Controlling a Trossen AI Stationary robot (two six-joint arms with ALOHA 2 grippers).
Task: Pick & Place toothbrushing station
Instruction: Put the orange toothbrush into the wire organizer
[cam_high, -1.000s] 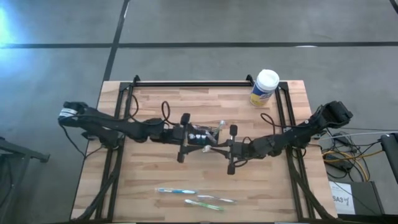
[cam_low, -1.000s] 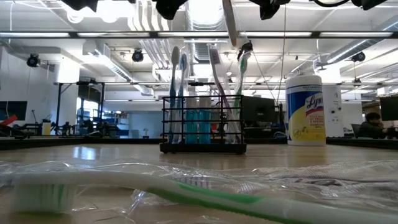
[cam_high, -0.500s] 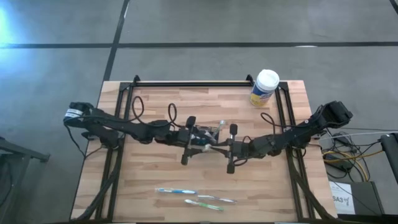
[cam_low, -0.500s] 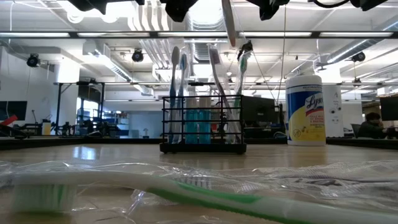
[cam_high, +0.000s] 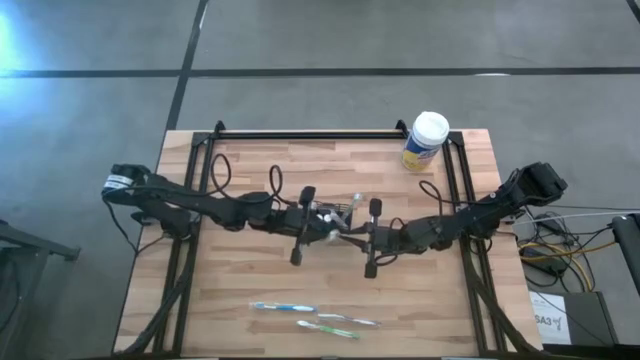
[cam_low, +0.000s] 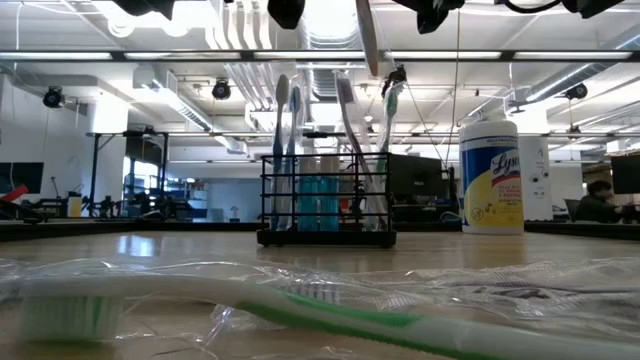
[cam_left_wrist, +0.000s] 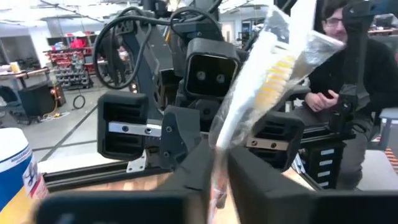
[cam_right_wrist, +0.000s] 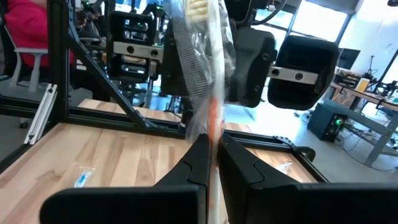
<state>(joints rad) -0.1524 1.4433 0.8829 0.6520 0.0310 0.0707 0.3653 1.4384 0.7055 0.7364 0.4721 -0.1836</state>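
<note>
The black mesh holder (cam_low: 325, 205) stands mid-table with several toothbrushes upright in it. Above it hangs a toothbrush in clear wrap (cam_low: 368, 35), its yellow-bristled head (cam_left_wrist: 273, 87) up. My left gripper (cam_left_wrist: 216, 180) and my right gripper (cam_right_wrist: 211, 149) face each other over the holder (cam_high: 335, 218), both shut on this wrapped toothbrush. A blue toothbrush (cam_high: 283, 307) and a green one (cam_high: 335, 325) lie flat in wrappers near the table's front edge. My left gripper pinches the wrapped toothbrush's handle (cam_left_wrist: 214, 168) between its two fingers, coming level from the table's left, across the brush. The head end slants up beyond the fingers. The brush is clear of the table. My right gripper pinches the orange part of the wrapped handle (cam_right_wrist: 211, 127) between its two fingers, level from the table's right and across the brush. The brush stands nearly upright, and its lower end (cam_low: 377, 70) hangs free above the holder.
A yellow canister with a white lid (cam_high: 425, 140) stands at the far right of the table. Crumpled clear wrap (cam_low: 500, 285) lies around the green toothbrush near the front edge. A person sits beyond the table (cam_left_wrist: 348, 68).
My left gripper has moved a little toward the table's right, up to the wrapped toothbrush over the holder, and has shut on it. My right gripper and the toothbrush have kept still.
</note>
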